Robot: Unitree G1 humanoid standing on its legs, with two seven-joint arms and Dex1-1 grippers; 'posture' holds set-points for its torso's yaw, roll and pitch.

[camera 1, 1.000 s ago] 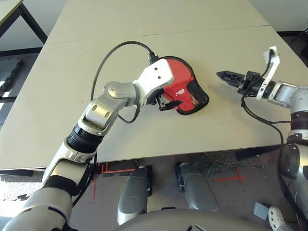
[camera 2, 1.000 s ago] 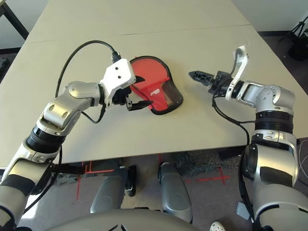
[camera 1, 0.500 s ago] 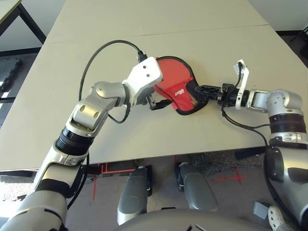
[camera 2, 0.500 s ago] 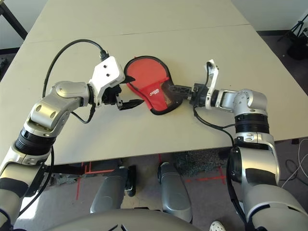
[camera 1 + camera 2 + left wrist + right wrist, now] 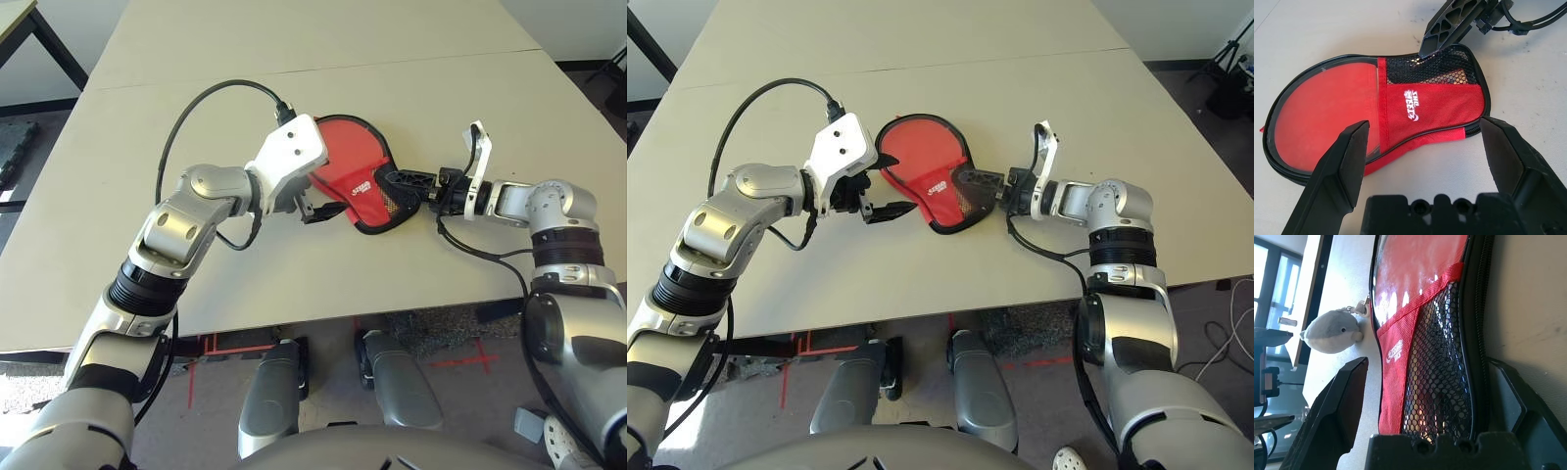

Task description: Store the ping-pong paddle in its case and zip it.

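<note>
Nearest on the pale beige table (image 5: 294, 274), both arms are seen reaching inward to the middle.

The left gripper (image 5: 315, 208), w/ two black fingers, is held open and empty at the near-left edge of the red paddle-shaped fabric case w/ black zipper edging (image 5: 355, 181). In the left wrist view the case (image 5: 1376, 122) is framed between the spread fingers (image 5: 1337, 176); contact can't be confirmed, and nothing is gripped.

The right gripper (image 5: 407, 180) is also spread wide, its tips at the case's narrow handle end, on or just over the black mesh pocket (image 5: 395, 196). In the right wrist view the zipper edge lies along one finger (image 5: 1513, 401); whether anything is pinched can't be told, but no hold is evident.

The ping-pong paddle, a round red rubber-faced bat (image 5: 1317, 122), is judged to be already inside: the red face is seen behind the round end's clear window, and a pale handle patch through the mesh. So step 1 (storing) looks done.

Zipping seems still left: the near side seam looks parted in the left wrist view. The slider isn't located.

Further off, a small grey-white soft lump (image 5: 1332, 332) hangs by the case's far edge, approx. where a zip pull could be.
</note>
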